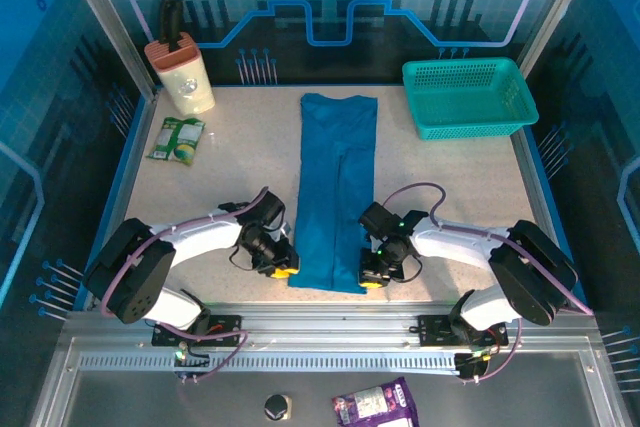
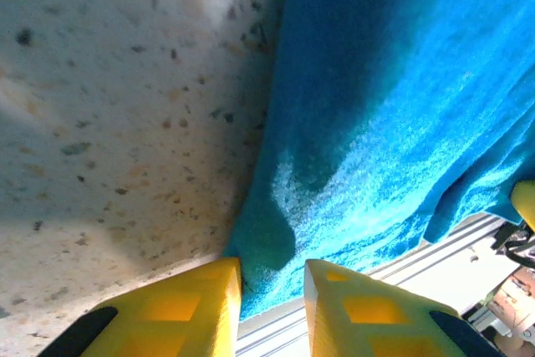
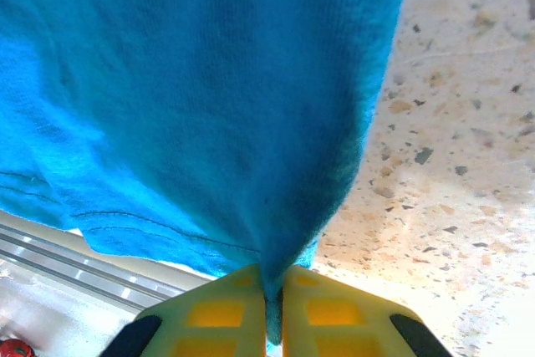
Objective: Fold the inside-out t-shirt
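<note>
**Two grippers at the near hem of a blue t-shirt lying in a long strip**

Closest to the wrist cameras are pairs of yellow fingertips. The right gripper is clenched on the near right corner of the inside-out t-shirt, with a ridge of blue cloth pinched between its pads. The left gripper sits at the near left corner with its jaws apart. A gap shows between them, the cloth's corner lies at the mouth of that gap, and nothing looks clamped.

The shirt lies flat down the middle of the speckled table. It forms a narrow strip running from the near edge toward the far side, with no sleeves showing. Its near hem stops just short of the metal rail along the table's front. Judging by this, the lengthwise folds look done, and a fold carrying the hem toward the collar remains.

The main risk is an uneven grip. If only the right corner is held when the hem lifts, the strip would likely twist and the layers slide apart. The left fingers could also close beside the cloth, or catch only the top layer. Because the hem is so close to the rail, low fingers might scrape it.

Further out, a teal mesh basket sits at the far right. A beige holder and a green packet sit at the far left. All three are well apart from the shirt.
</note>
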Motion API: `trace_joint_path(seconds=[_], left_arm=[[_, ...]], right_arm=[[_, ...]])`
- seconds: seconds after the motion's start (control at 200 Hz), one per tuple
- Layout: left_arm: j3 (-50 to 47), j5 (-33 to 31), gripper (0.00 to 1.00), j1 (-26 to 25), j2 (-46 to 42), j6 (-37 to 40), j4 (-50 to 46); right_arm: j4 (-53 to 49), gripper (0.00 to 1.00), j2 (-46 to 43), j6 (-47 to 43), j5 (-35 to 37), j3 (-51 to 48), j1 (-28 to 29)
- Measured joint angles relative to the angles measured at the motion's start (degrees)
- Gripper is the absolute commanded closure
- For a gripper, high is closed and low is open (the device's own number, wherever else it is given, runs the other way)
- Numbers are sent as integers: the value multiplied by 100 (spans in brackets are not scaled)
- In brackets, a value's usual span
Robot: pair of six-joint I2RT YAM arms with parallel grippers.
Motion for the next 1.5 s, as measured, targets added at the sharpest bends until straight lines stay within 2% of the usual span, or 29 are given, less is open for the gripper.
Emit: trace_joint_path(seconds=[0.235,0.49,0.655,0.991,1.306,1.361,1.501], left_arm=[[-133,79,73,-125,-2,-9,-26],[-144,-103,65,-153,-85,-20,-229],[-142,-120,65,-175,-39,-24,-203],[-118,-127,78,-260,50,-173,-162],[-107,-68,74,-387,111,-216,74],[-76,-57,77,-387,146,-216,61],[-22,-68,92,-393,177,-201,44]], right_arm=[[0,88,52,-22,-2,0,-26],[-2,88,90,-63,-2,4,-26],[-7,88,90,-63,-2,11,-26],[-2,89,118,-63,-9,17,-26],[-11,89,142,-63,-24,44,-26],[-13,89,164,-66,-24,74,-26],[-55,93,170,-105,-13,116,-26]])
